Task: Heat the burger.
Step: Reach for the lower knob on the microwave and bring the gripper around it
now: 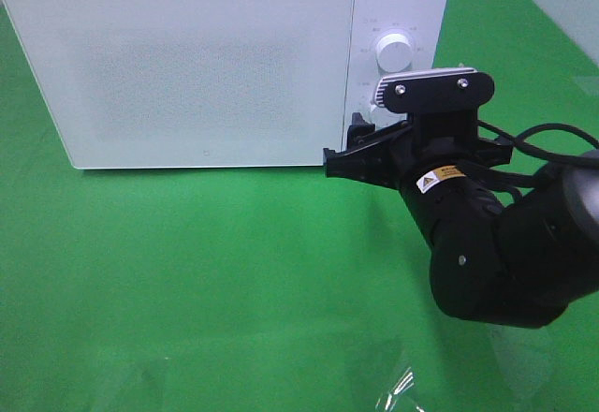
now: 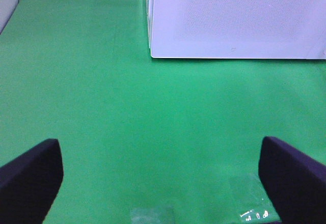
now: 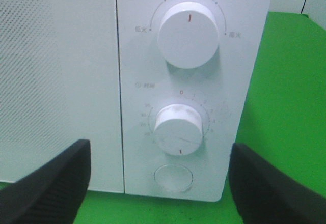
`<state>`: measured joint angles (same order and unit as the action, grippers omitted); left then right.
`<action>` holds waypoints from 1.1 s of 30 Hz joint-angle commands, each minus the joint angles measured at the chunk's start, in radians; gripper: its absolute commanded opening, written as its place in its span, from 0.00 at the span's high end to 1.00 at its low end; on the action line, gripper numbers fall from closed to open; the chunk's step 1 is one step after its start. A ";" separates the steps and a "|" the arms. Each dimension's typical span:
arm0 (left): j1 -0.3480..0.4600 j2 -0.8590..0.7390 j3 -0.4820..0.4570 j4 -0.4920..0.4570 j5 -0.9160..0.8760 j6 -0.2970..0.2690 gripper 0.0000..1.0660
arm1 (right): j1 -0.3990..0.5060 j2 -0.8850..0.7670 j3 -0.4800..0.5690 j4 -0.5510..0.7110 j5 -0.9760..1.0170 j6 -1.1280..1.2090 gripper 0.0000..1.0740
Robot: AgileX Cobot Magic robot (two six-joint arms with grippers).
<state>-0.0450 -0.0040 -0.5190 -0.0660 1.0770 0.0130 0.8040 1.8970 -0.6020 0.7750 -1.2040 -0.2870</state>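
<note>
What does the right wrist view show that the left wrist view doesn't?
Right wrist only: the control panel with the upper round white knob, the lower round white knob and the round white button. Left wrist only: a clear plastic scrap. Both: the white microwave's perforated door and the green cloth. Neither shows the burger.

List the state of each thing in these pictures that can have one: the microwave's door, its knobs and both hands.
microwave door: shut
upper knob: marker points straight up, at the middle setting
lower knob: marker points down, off the zero at the top
left hand: open, empty, over bare green cloth
right hand: open, empty, facing the two knobs
</note>
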 commanded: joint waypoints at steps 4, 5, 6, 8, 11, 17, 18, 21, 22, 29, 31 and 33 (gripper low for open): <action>0.005 -0.018 0.003 -0.009 -0.008 -0.001 0.09 | -0.058 0.044 -0.060 -0.040 -0.089 -0.012 0.32; 0.005 -0.018 0.003 -0.009 -0.008 -0.001 0.09 | -0.058 0.044 -0.060 -0.040 -0.089 -0.012 0.32; 0.005 -0.018 0.003 -0.009 -0.008 -0.001 0.09 | -0.073 0.060 -0.074 -0.048 -0.082 -0.012 0.32; 0.005 -0.018 0.003 -0.009 -0.008 -0.001 0.09 | -0.081 0.068 -0.083 -0.051 -0.075 -0.012 0.32; 0.005 -0.018 0.003 -0.009 -0.008 -0.001 0.09 | -0.102 0.098 -0.117 -0.067 -0.042 -0.012 0.32; 0.005 -0.018 0.003 -0.009 -0.008 -0.001 0.09 | -0.115 0.132 -0.154 -0.073 -0.031 -0.008 0.32; 0.005 -0.017 0.003 -0.009 -0.008 -0.001 0.09 | -0.121 0.145 -0.170 -0.075 -0.026 -0.008 0.32; 0.005 -0.017 0.003 -0.009 -0.008 -0.001 0.09 | -0.127 0.163 -0.186 -0.094 -0.008 0.000 0.32; 0.005 -0.017 0.003 -0.009 -0.008 -0.001 0.09 | -0.141 0.178 -0.199 -0.106 0.006 0.010 0.32; 0.005 -0.017 0.003 -0.009 -0.008 -0.001 0.09 | -0.163 0.191 -0.215 -0.118 0.014 0.026 0.32; 0.005 -0.017 0.003 -0.009 -0.008 -0.001 0.09 | -0.171 0.196 -0.215 -0.122 0.010 0.026 0.32; 0.005 -0.017 0.003 -0.009 -0.008 -0.001 0.09 | -0.174 0.212 -0.224 -0.126 0.011 0.026 0.32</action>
<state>-0.0450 -0.0040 -0.5190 -0.0660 1.0770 0.0130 0.6390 2.1060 -0.8120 0.6690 -1.1880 -0.2620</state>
